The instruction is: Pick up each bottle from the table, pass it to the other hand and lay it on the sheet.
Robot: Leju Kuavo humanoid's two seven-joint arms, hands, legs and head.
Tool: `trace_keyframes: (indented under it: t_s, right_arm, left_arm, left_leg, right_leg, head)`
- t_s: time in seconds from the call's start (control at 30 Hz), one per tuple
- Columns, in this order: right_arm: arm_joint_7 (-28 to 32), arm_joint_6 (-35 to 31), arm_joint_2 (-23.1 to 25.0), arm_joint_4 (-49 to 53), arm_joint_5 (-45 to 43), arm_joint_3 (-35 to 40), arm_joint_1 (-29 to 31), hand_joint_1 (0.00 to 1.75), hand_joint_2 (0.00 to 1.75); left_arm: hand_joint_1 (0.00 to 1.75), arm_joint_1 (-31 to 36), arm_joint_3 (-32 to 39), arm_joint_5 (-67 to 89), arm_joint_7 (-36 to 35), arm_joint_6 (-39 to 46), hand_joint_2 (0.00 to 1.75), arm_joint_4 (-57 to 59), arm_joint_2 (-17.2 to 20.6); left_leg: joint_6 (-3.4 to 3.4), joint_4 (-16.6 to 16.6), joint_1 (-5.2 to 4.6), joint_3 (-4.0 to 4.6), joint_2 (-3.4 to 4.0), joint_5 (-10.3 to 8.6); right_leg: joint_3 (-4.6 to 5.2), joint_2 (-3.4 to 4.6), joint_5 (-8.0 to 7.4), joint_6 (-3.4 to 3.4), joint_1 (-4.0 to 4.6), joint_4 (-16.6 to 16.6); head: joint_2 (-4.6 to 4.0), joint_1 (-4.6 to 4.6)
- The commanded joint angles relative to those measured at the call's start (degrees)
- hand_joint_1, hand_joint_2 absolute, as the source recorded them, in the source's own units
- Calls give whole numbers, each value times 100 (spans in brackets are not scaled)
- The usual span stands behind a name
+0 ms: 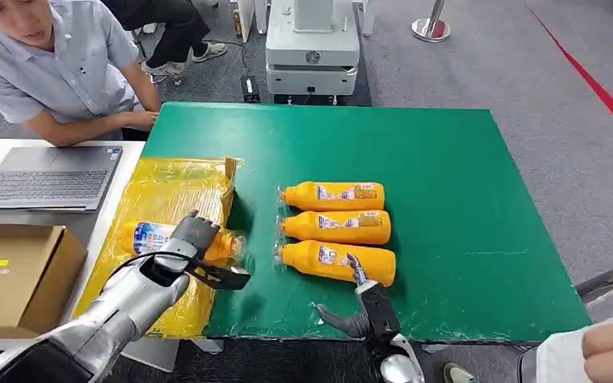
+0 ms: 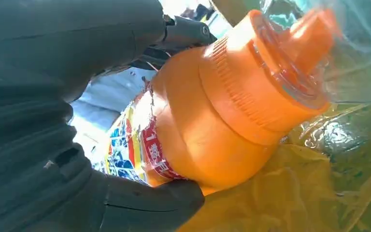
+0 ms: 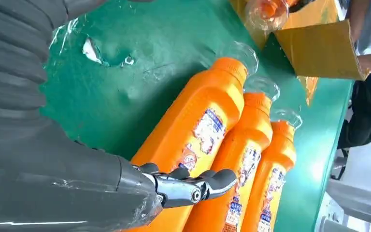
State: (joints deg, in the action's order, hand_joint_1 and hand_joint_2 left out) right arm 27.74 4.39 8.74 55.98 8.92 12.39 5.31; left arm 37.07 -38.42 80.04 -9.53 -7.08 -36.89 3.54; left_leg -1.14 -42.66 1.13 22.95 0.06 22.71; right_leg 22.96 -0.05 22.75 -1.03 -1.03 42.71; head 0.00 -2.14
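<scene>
Green matting (image 1: 447,175) is spread beneath three glossy orange bottles (image 1: 335,225); a fourth bottle (image 1: 150,237) is gripped by the left hand (image 1: 191,238) on crinkled yellow sheet (image 1: 168,191); right hand (image 1: 363,307) fingers are spread.

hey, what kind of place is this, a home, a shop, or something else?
Probably an office or robot test lab, not a home. A person sits at a laptop beside the green table, the floor is grey carpet, and a white machine base stands behind the table.

Green table (image 1: 447,175) with yellow sheet (image 1: 168,191) and three orange bottles (image 1: 335,225).
</scene>
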Motion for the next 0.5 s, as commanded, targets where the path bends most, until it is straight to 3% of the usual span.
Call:
trace_keyframes:
  t_s: [0.03,0.07,0.2,0.23,0.5]
  right_arm:
    - [46,-33,21,-19,5,34,246,0,175]
    - [46,-40,26,-20,6,35,243,0,175]
    - [46,-49,30,-24,6,50,248,0,175]
    - [46,-49,30,-24,6,50,248,0,175]
    - [163,-389,-68,157,417,142,180,0,175]
  left_arm:
    - [40,444,-117,-226,158,-104,175,264,-74]
    - [24,458,-154,-230,165,-119,175,290,-72]
    - [14,489,-173,-329,173,-121,175,322,-65]
    - [2,489,-173,-329,173,-121,175,322,-65]
    - [0,276,-295,-612,150,-27,175,-250,75]
  left_leg:
    - [0,0,0,0,0,0]
    - [0,0,0,0,0,0]
    - [0,0,0,0,0,0]
    - [0,0,0,0,0,0]
    - [0,0,0,0,0,0]
  right_leg:
    - [0,0,0,0,0,0]
    - [0,0,0,0,0,0]
    - [0,0,0,0,0,0]
    - [0,0,0,0,0,0]
    - [0,0,0,0,0,0]
  head:
    - [0,4]
    - [0,-2]
    - [0,4]
    - [0,4]
    - [0,4]
